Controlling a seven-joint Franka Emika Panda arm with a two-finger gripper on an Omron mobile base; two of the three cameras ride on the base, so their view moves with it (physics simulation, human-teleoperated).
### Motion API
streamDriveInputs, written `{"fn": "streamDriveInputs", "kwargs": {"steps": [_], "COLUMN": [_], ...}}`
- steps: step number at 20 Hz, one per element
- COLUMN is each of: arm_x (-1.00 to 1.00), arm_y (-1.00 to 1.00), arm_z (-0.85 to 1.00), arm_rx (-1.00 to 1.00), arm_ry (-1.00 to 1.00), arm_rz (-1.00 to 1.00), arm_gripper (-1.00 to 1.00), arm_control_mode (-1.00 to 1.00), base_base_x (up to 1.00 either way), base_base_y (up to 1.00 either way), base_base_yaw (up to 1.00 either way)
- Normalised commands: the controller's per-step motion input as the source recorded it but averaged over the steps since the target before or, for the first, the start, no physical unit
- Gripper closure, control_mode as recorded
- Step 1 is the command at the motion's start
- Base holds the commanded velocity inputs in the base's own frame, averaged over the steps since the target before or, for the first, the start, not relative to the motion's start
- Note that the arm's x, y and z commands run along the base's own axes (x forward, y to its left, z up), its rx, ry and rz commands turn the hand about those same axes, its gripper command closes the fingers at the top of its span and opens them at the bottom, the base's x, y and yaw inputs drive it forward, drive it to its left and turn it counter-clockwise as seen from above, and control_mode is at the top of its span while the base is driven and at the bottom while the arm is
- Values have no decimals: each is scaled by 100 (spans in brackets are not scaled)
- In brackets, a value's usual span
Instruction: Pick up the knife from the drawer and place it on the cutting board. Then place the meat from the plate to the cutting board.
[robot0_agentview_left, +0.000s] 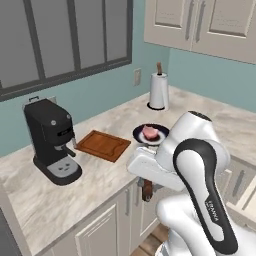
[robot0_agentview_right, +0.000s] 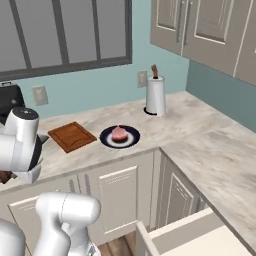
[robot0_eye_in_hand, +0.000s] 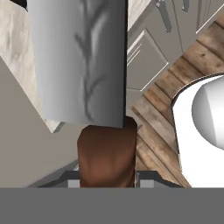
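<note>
Knife (robot0_eye_in_hand: 83, 65) handle between the claw (robot0_eye_in_hand: 106, 178) fingers, tight in their grip, broad blade straight out ahead.

Arm folded low in front of the counter edge, elbow raised, wrist turned downward. Gripper (robot0_eye_in_hand: 106, 178) closed on the knife (robot0_eye_in_hand: 85, 65) handle — fingers clamped either side, blade projecting away from the hand

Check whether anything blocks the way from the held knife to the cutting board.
Nothing visible does. The gripper holds the knife by its handle, out in front of the counter edge. The cutting board lies bare, with the coffee machine and the plate off to its sides.
</note>
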Motion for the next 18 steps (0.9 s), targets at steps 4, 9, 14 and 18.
{"fn": "streamDriveInputs", "kwargs": {"steps": [4,9,14,18], "arm_x": [0,0,0,0], "arm_y": [0,0,0,0], "arm_z": [0,0,0,0], "arm_rx": [0,0,0,0], "arm_ry": [0,0,0,0], "arm_rz": [0,0,0,0], "arm_gripper": [100,100,100,100], "arm_control_mode": [100,100,100,100], "base_base_x": [47,46,44,46], "base_base_y": [0,-8,-14,-17], "base_base_yaw": [13,10,9,9]}}
